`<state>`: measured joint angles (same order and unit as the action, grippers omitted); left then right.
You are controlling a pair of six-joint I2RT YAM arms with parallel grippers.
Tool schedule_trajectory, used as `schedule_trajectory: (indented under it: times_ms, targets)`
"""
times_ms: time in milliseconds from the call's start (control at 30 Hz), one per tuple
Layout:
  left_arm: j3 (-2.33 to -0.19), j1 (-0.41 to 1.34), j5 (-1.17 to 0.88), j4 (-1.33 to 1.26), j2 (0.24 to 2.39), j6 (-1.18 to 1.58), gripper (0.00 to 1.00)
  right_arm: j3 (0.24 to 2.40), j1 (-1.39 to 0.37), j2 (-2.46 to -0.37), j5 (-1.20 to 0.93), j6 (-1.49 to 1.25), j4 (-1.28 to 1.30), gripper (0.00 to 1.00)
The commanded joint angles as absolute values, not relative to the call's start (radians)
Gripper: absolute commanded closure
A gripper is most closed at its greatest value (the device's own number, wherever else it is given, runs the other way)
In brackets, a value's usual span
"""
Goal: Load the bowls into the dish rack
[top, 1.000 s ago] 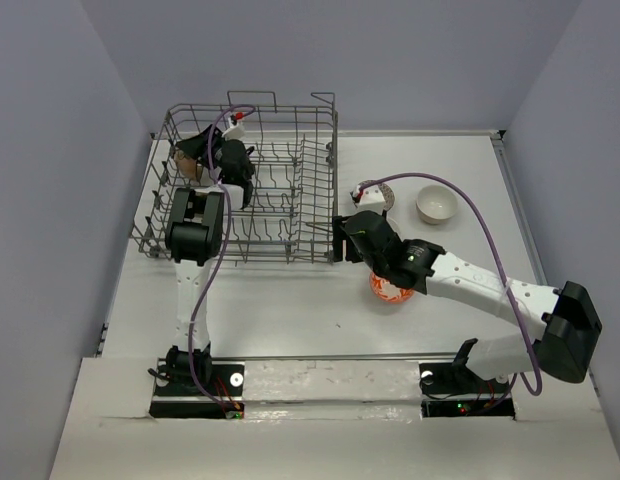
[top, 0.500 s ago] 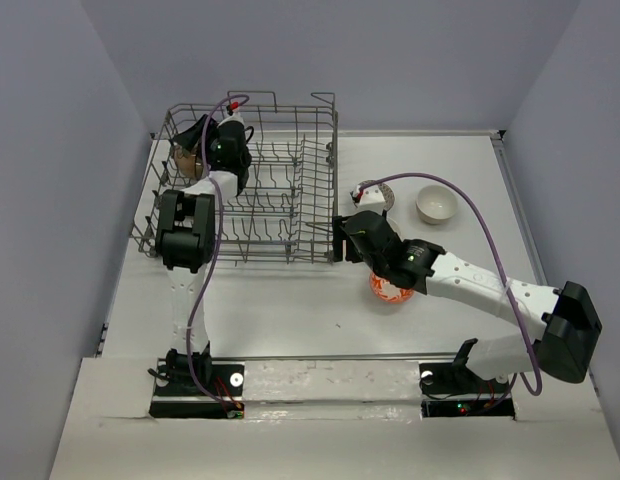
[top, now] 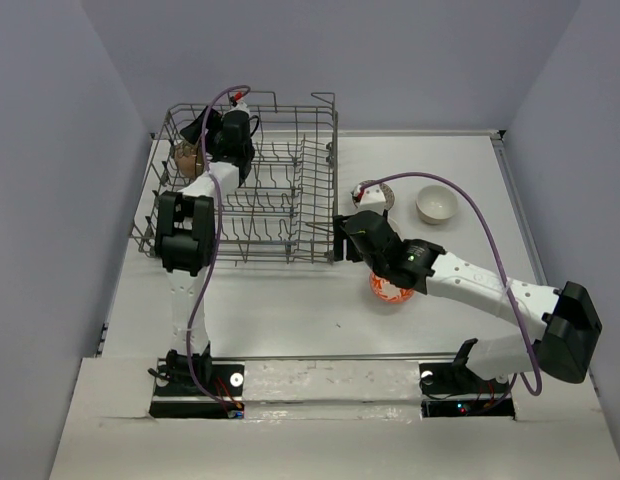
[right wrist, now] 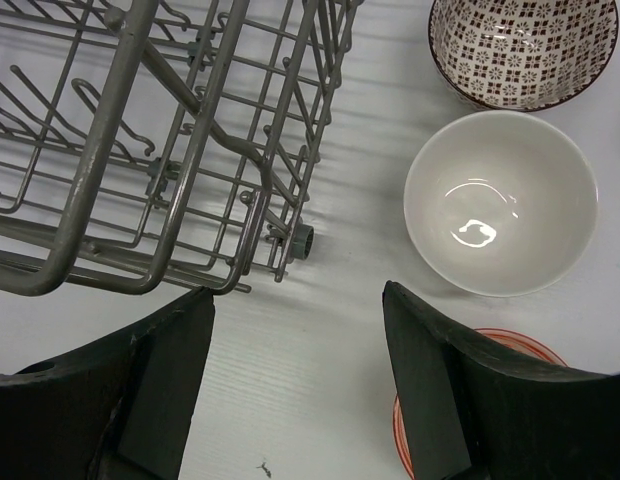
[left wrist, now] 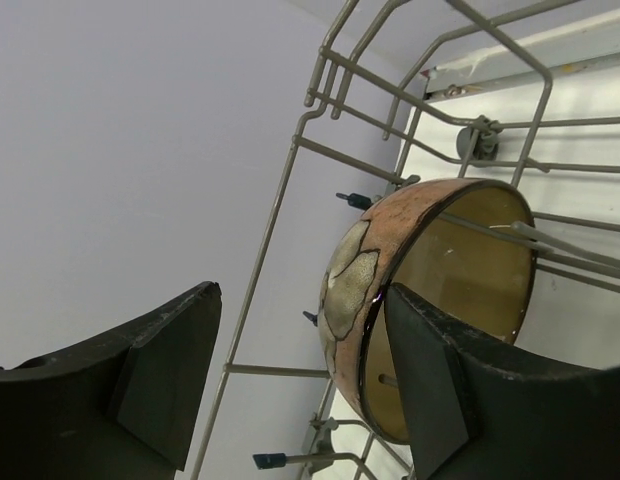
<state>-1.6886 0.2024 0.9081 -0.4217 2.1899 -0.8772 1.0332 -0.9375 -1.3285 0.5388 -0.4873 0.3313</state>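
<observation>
Bowls are waiting on the pale grey table (top: pixel 290 315), and the right arm is the one sitting close to them. Nearest the robot, the orange-red round bowl with a white pattern (top: pixel 386 292) is lying partly under that arm. The right gripper (right wrist: pixel 295 292) is hanging over the table with its two black fingers wide apart, holding nothing. A plain white round bowl (right wrist: pixel 500 205) is sitting mouth-up just off to the gripper's right and a little ahead. A round bowl with small dark squares (right wrist: pixel 525 45) is sitting just beyond it.

The big grey wire dish rack (top: pixel 322 200) is lying on the gripper's left. Far off in its back left corner, the left gripper (left wrist: pixel 302 295) is hovering, fingers apart, by a brown bowl with a cream inside (left wrist: pixel 460 270) that is standing on its edge between the wires.

So the right arm is looking best placed for the next bowl, and it is needing to go right.
</observation>
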Motion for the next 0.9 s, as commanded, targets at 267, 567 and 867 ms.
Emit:
schedule_trajectory:
  times_ms: [267, 567, 867]
  targets:
    - [-1.942, 0.228, 0.827, -0.193, 1.999, -0.507, 0.2, 1.085, -0.942, -1.278, 0.597, -0.503, 0.322, 0.26]
    - [-2.166, 0.297, 0.845, 0.189, 1.91, -0.183, 0.14, 1.106, -0.942, -1.217, 0.607, -0.508, 0.318, 0.25]
    - [-2.248, 0.455, 0.695, 0.566, 1.777, 0.032, 0.01, 1.124, -0.942, -1.1, 0.751, -0.511, 0.342, 0.2]
